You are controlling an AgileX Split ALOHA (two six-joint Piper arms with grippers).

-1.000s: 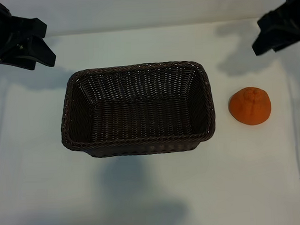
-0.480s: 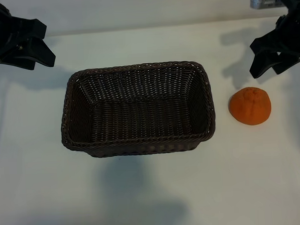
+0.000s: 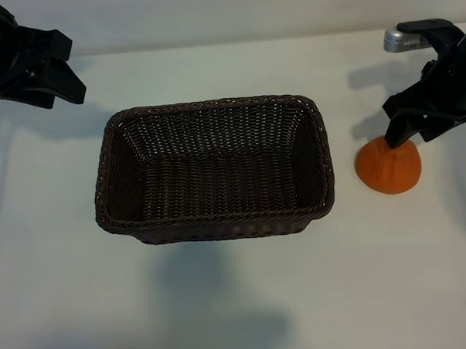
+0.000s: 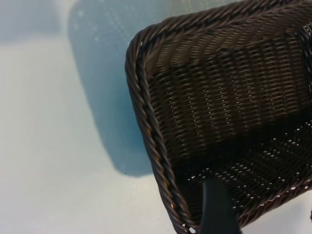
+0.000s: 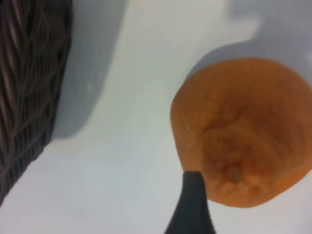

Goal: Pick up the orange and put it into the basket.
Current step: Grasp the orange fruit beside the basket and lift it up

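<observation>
White table (image 3: 223,298): right gripper (image 3: 413,129), jaws spread, empty, above orange (image 3: 389,168).

A lab-style test bench: a plain white matte tabletop (image 3: 223,298) fills the frame, with black robot arms at the upper left (image 3: 27,64) and upper right (image 3: 438,88).

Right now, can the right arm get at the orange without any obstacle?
Probably yes: the right gripper hangs open just above the orange, nothing lies between them, and the basket stands apart to one side.
</observation>
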